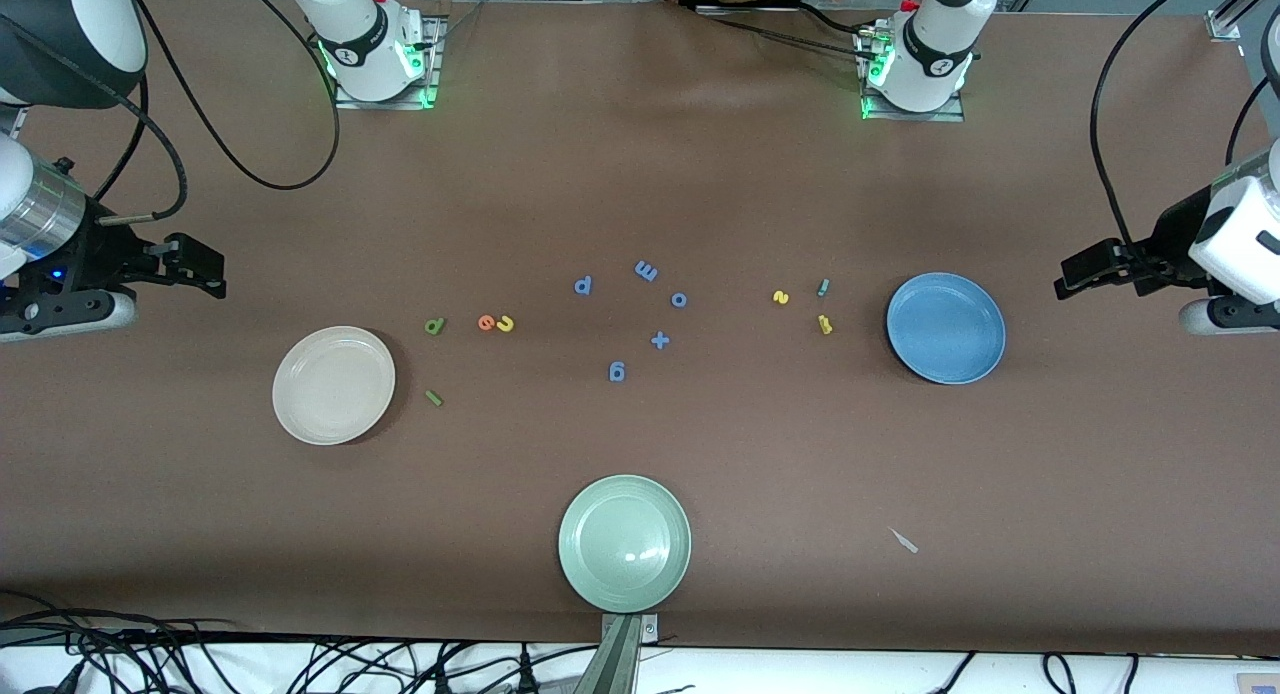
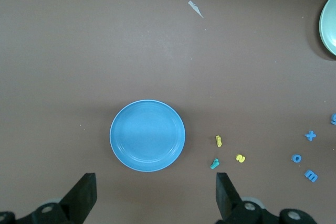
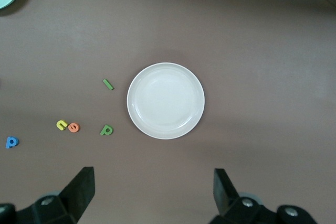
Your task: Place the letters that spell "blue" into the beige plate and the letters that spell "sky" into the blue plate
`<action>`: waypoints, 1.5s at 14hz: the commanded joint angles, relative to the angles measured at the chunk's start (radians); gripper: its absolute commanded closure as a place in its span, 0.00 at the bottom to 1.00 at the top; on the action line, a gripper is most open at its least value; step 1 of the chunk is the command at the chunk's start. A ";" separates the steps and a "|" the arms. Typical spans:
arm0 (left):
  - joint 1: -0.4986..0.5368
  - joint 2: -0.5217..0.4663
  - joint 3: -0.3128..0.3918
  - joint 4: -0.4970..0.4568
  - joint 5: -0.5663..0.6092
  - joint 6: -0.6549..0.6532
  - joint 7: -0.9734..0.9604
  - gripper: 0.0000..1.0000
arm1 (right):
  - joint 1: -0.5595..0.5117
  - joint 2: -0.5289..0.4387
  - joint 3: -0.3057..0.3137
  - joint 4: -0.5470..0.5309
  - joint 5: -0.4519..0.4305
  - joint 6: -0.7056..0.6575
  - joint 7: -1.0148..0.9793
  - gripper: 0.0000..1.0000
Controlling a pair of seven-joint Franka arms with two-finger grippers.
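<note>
The beige plate [image 1: 333, 384] [image 3: 166, 100] lies empty toward the right arm's end. Beside it are the green b [image 1: 434, 325], orange e [image 1: 486, 322], yellow u [image 1: 505, 323] and green l [image 1: 433, 398]. The blue plate [image 1: 945, 327] [image 2: 147, 135] lies empty toward the left arm's end, with the yellow s [image 1: 780, 297], teal y [image 1: 823, 287] and yellow k [image 1: 825, 324] beside it. My right gripper [image 1: 205, 269] [image 3: 152, 174] hangs open over the table's end by the beige plate. My left gripper [image 1: 1072, 276] [image 2: 155, 179] hangs open by the blue plate. Both hold nothing.
A pale green plate [image 1: 624, 542] sits near the table's front edge. Several periwinkle-blue letters [image 1: 646, 270] are scattered mid-table between the two letter groups. A small pale scrap [image 1: 904, 540] lies nearer the camera than the blue plate.
</note>
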 commanded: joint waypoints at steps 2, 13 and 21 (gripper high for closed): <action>0.004 -0.001 0.002 0.027 -0.003 -0.042 0.028 0.00 | 0.001 0.001 0.001 0.008 0.020 -0.001 0.005 0.00; -0.001 -0.014 -0.001 0.022 0.029 -0.062 0.027 0.00 | -0.001 0.002 0.000 0.007 0.023 0.007 0.005 0.00; 0.010 -0.014 -0.032 0.022 0.080 -0.064 0.035 0.00 | -0.007 0.002 -0.005 0.002 0.025 -0.001 0.005 0.00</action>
